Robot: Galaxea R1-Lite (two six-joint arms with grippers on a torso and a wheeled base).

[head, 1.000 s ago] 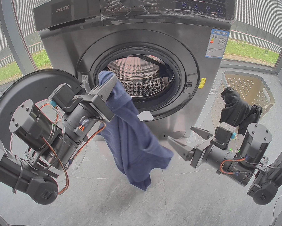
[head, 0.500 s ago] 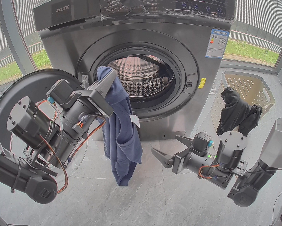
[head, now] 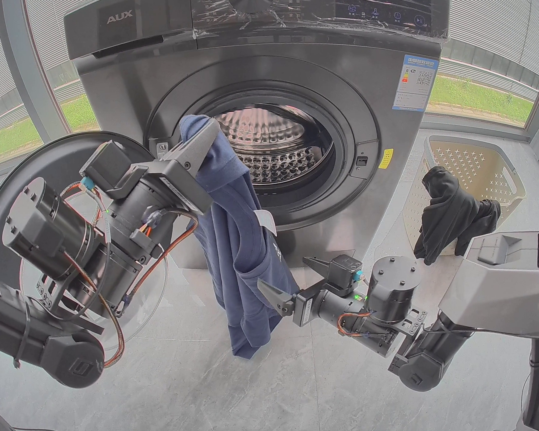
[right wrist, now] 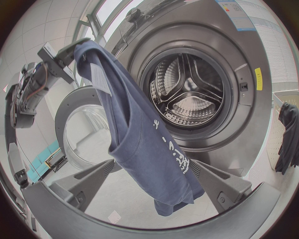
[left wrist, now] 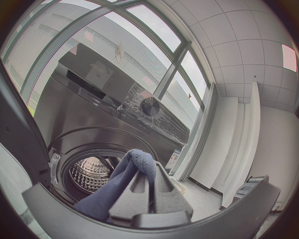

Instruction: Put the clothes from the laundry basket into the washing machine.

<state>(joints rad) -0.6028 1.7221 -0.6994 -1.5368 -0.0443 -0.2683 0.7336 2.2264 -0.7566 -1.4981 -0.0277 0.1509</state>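
My left gripper point(head: 204, 132) is shut on the top of a blue shirt point(head: 241, 250), holding it up before the left rim of the washing machine's point(head: 347, 101) open drum point(head: 272, 144). The shirt point(right wrist: 149, 137) hangs freely, its hem above the floor. From the left wrist, the cloth point(left wrist: 124, 177) bulges over the closed fingers point(left wrist: 137, 193). My right gripper point(head: 284, 273) is open and low, its fingers on either side of the shirt's lower part point(right wrist: 151, 164). A black garment point(head: 455, 209) drapes over the rim of the laundry basket point(head: 494, 165) on the right.
The round machine door point(head: 57, 158) stands swung open on the left, behind my left arm. The basket leans on the floor beside the machine's right side. Grey tiled floor point(head: 231, 395) lies open in front. Windows surround the machine.
My right arm has swept left and lower, bringing its open fingers to the shirt's lower part. The left gripper has risen slightly, and the shirt has swung and now hangs narrower.
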